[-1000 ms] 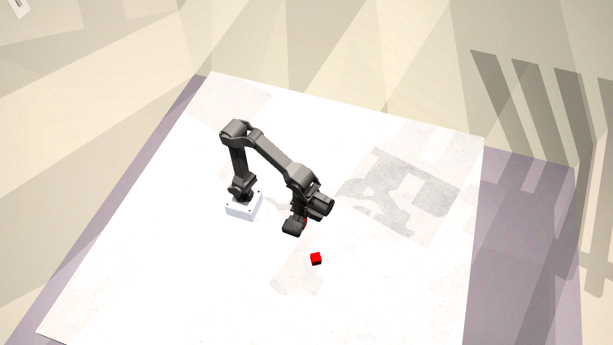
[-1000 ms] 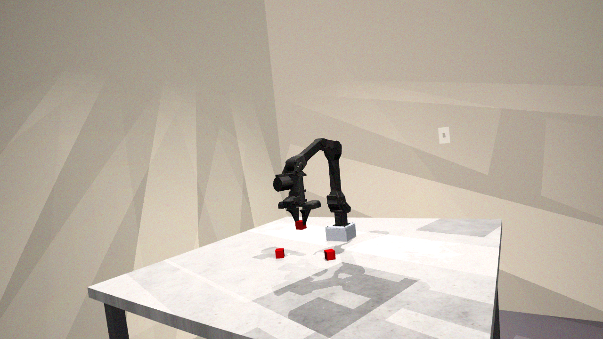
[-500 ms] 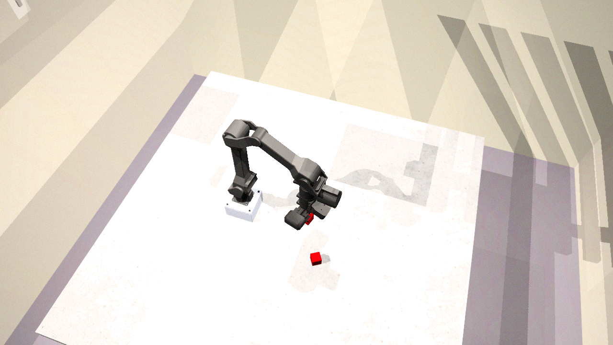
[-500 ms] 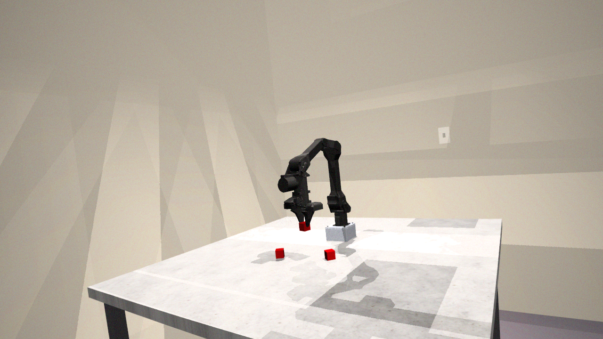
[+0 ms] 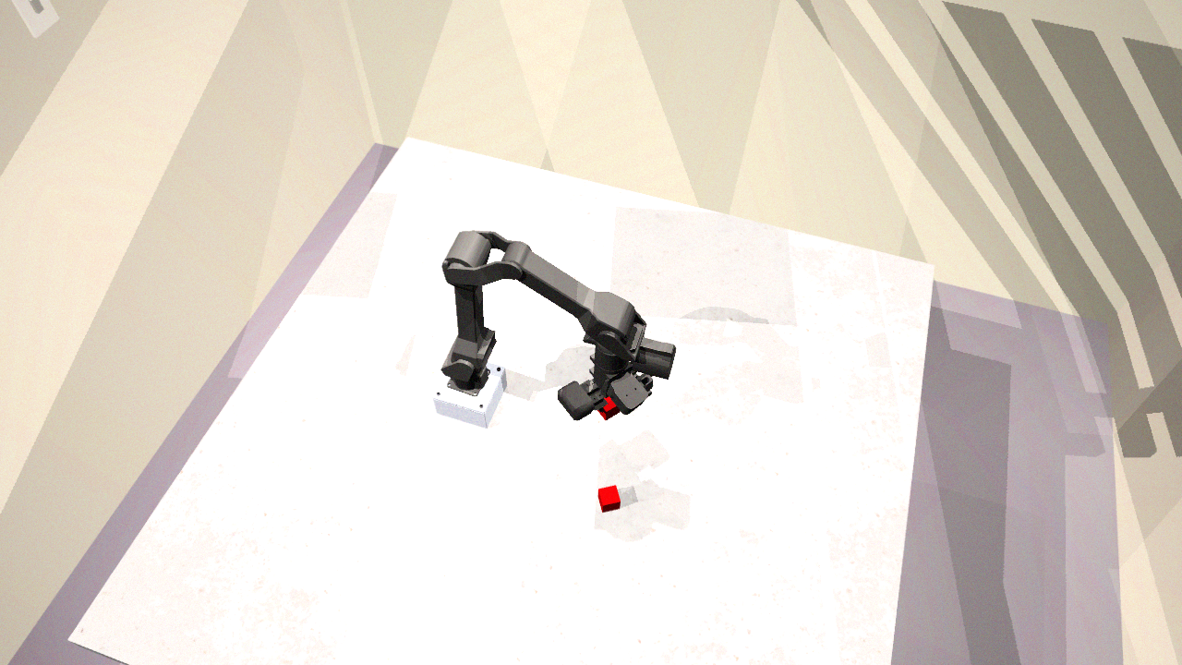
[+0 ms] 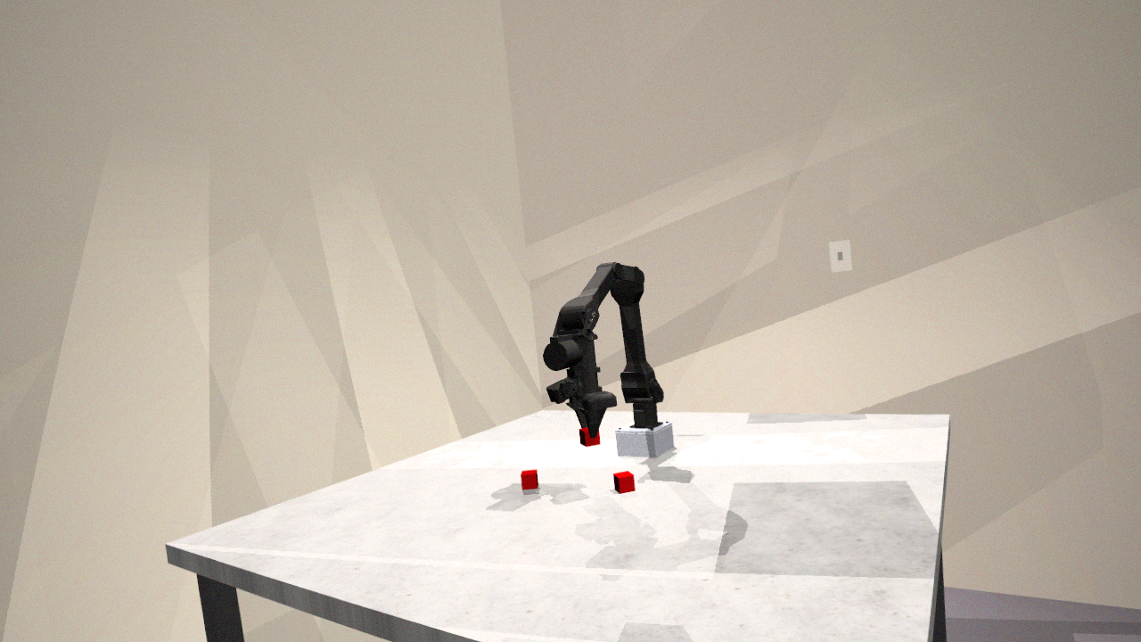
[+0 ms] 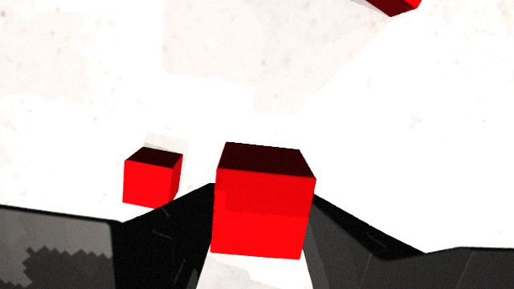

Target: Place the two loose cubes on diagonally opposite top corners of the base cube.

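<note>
My gripper (image 5: 606, 403) (image 6: 590, 432) (image 7: 259, 198) is shut on a red cube (image 5: 608, 409) (image 6: 588, 440) (image 7: 261, 225) and holds it above the table; the cube looks about level. Two more red cubes stand apart on the table. In the exterior view one cube (image 6: 529, 480) is on the left and the other cube (image 6: 623, 481) on the right. In the wrist view one cube (image 7: 148, 182) is left of the held cube, and another (image 7: 395, 7) is cut off at the top edge. The top view shows one table cube (image 5: 609, 498); the arm hides the other. The same colour leaves unclear which is the base cube.
The arm's white mounting block (image 5: 467, 405) (image 6: 643, 441) stands on the white table (image 5: 371, 529) (image 6: 398, 519), well away from the cubes. The forearm and wrist hang over the middle of the table. Patchy shadows lie across its top.
</note>
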{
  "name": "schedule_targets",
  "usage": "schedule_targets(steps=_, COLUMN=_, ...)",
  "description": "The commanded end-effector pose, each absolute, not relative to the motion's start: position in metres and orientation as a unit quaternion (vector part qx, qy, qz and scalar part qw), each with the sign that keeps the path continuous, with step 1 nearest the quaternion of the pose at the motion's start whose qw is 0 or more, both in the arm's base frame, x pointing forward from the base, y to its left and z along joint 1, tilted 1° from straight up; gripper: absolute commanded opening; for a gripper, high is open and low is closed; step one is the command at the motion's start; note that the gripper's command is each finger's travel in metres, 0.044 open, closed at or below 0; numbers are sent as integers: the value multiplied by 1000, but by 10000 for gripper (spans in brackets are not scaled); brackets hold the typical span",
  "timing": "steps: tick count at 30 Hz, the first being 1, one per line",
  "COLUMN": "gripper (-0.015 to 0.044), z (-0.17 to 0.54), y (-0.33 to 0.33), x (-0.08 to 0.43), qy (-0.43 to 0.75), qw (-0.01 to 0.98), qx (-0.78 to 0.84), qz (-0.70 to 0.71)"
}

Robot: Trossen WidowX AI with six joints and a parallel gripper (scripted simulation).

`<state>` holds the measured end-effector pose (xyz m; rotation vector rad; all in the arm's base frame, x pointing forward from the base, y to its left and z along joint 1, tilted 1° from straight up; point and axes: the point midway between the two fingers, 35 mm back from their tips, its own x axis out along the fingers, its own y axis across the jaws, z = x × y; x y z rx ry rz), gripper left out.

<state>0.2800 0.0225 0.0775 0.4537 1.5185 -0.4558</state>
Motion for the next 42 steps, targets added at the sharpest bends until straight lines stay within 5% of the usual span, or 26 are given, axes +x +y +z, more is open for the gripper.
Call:
schedule_targets(steps=1, gripper=105, z=75, y=36, x=284, qy=663, qw=669, qx=238, qz=-238)
schedule_targets(steps=42, gripper=105, z=53, y=124, x=286, qy=538, qw=536, qx=465, qz=-455)
